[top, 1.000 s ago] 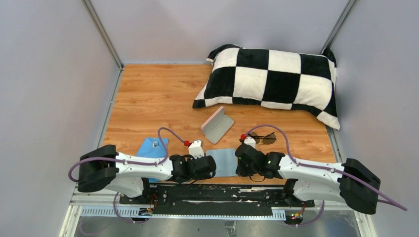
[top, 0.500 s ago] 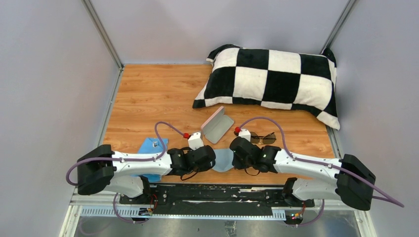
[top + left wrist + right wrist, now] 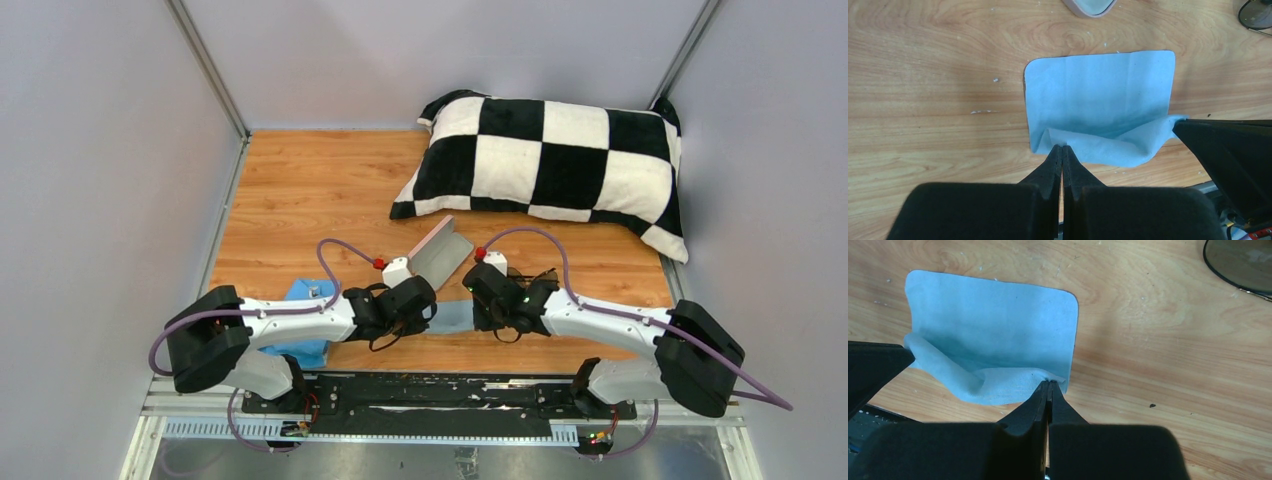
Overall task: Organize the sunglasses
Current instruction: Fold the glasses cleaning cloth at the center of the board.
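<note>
Wooden table (image 3: 300, 200); cloth (image 3: 1098, 100) pinched; sunglasses (image 3: 1243, 260) cropped, long axis unclear.

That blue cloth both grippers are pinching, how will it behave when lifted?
Probably floppy: the cloth curls and sags between the left gripper and right gripper. Likely very light, being so thin. It may drag smoothly over the wooden table.

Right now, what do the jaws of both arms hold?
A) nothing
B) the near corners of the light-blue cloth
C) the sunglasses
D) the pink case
B: the left gripper and the right gripper each have jaws shut on a near corner of the light-blue cloth, its near edge raised.
</note>
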Motion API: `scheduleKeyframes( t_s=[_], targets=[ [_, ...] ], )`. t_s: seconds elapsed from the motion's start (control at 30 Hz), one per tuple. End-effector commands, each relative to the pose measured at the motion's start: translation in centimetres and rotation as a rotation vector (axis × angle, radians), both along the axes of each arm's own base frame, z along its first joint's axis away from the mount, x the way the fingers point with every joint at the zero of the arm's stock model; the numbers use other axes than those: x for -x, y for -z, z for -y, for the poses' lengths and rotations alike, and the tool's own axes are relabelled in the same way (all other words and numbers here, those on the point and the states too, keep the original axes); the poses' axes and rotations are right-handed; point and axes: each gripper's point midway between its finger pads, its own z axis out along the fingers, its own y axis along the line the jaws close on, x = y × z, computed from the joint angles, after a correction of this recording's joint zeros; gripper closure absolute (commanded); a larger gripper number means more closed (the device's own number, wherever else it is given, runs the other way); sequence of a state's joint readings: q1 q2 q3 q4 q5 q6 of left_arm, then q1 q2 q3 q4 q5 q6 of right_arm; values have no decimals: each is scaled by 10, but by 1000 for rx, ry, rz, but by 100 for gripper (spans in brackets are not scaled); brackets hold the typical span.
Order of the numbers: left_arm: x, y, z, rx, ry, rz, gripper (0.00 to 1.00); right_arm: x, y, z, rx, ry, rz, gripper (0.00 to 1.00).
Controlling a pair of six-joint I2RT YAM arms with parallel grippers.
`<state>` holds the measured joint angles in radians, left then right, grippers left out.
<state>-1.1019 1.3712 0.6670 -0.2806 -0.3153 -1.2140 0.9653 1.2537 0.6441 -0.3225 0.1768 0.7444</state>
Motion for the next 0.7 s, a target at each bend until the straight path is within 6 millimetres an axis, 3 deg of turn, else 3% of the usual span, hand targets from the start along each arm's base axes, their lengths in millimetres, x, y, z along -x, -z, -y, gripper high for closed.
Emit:
scheduleKeyframes(
  t_s=[0.0,0.67],
  targets=[
    [-8,-3,10,30,18,-7,100,-8,-3,0,6,-2,-13,100],
    [-20,0,-6,-5,-17,-18,100,-21,2,-7,28,-15,-40,100]
  ],
)
